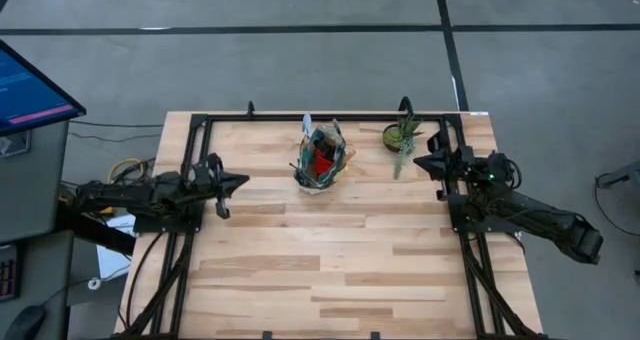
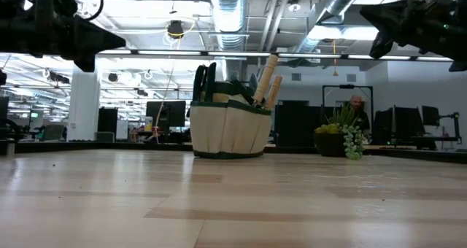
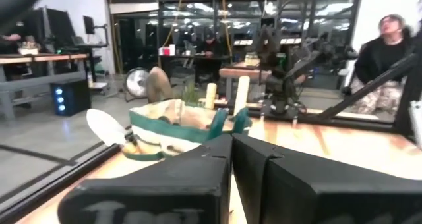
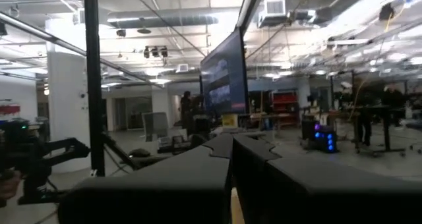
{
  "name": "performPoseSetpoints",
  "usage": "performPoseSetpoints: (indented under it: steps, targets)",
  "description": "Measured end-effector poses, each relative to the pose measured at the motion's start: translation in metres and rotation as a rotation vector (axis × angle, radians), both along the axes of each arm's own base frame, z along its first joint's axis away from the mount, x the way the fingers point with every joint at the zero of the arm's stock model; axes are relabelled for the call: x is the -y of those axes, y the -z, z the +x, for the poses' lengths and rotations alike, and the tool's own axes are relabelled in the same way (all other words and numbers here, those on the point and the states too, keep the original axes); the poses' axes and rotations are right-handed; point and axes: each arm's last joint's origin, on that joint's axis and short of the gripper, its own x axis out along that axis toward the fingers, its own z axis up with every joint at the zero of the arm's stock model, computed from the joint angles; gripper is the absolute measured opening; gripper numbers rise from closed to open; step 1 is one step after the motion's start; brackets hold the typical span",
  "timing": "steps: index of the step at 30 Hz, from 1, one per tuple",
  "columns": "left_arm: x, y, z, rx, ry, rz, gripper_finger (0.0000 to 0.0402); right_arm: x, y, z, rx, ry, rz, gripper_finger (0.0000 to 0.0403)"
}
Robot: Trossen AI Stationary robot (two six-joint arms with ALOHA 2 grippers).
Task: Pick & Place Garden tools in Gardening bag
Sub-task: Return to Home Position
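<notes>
The green and cream gardening bag [image 1: 322, 162] stands upright at the table's far middle and also shows in the low view [image 2: 229, 125]. Garden tools stick out of it: light wooden handles [image 2: 266, 84], dark handles [image 2: 204, 80], a red piece [image 1: 322, 160]. In the left wrist view a silver trowel blade [image 3: 109, 126] sticks out of the bag's side [image 3: 173, 126]. My left gripper [image 1: 243, 180] is shut and empty, left of the bag, above the table. My right gripper [image 1: 418, 162] is shut and empty, right of the bag near the plant.
A small potted green plant [image 1: 402, 138] stands at the far right of the table, close to my right gripper. A black frame [image 1: 330, 116] runs along the far edge and both sides. The near half of the wooden table [image 1: 330, 270] is bare. A person sits beyond the table [image 3: 389, 53].
</notes>
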Motion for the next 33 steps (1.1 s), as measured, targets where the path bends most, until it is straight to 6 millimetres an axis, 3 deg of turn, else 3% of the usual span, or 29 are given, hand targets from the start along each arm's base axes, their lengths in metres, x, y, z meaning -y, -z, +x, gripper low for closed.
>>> performPoseSetpoints:
  steps: [13,17,23,28,33]
  targets:
    - [0.001,0.0,0.001,0.008,0.027,-0.033,0.0003,-0.003,0.014,0.008,-0.14,-0.073,0.056,0.0]
    - [0.001,-0.001,0.001,0.046,0.035,-0.119,0.0003,-0.005,0.02,0.01,-0.2,-0.124,0.063,0.0]
    - [0.001,-0.002,0.001,0.06,0.036,-0.128,0.0003,-0.013,0.02,0.01,-0.216,-0.294,-0.003,0.0]
    - [0.001,-0.003,0.001,0.068,0.036,-0.128,0.0006,-0.022,0.009,0.008,-0.13,-0.406,-0.054,0.0]
    - [0.001,-0.004,0.001,0.08,0.036,-0.129,0.0003,-0.026,0.006,0.015,-0.049,-0.228,0.155,0.0]
